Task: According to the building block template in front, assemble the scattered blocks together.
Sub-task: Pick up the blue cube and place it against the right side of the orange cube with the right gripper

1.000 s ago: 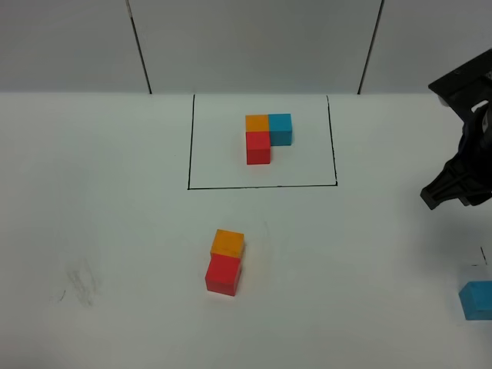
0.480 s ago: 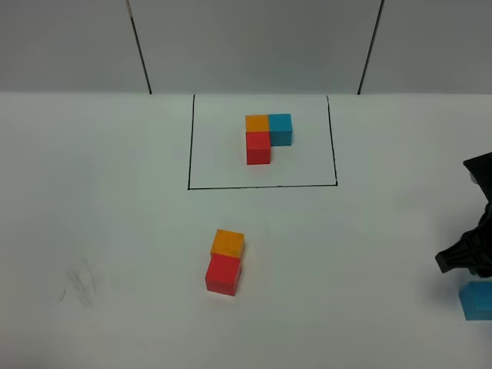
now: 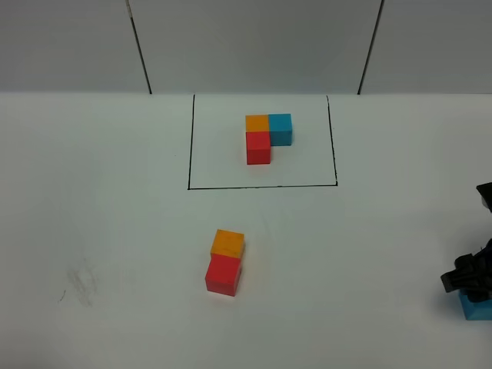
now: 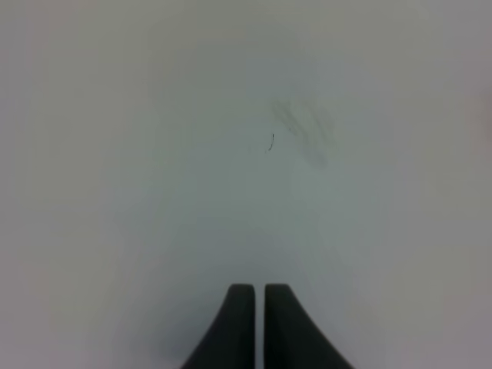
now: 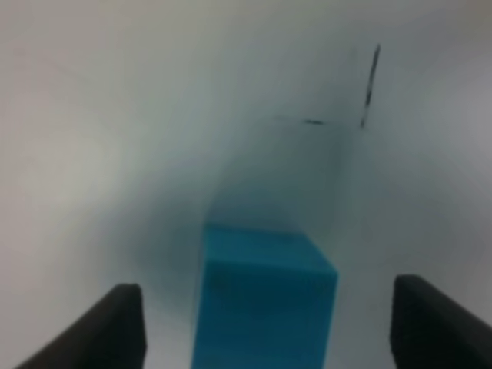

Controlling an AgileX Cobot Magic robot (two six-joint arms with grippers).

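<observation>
The building block template (image 3: 265, 137) is an L of orange, blue and red cubes inside a black drawn rectangle at the back centre. Of the scattered blocks, the orange cube (image 3: 227, 243) and the red cube (image 3: 224, 274) touch each other at front centre. The light blue cube (image 3: 478, 309) lies at the front right edge. My right gripper (image 3: 470, 278) hangs just over it, open; in the right wrist view the blue cube (image 5: 265, 296) sits between the spread fingers (image 5: 115, 327) without touching either. My left gripper (image 4: 257, 296) is shut on nothing, over bare table, and does not appear in the exterior view.
The white table (image 3: 115, 231) carries faint grey scuff marks (image 3: 77, 284) at front left, also seen as scuff marks (image 4: 304, 131) ahead of the left gripper. Thin black corner marks (image 5: 367, 88) are drawn on the table beyond the blue cube. A grey wall (image 3: 254, 46) stands behind.
My right gripper has come down and toward the front edge, from beside the rectangle to just over the blue cube, and its jaws have spread wider. The cubes have not moved.
</observation>
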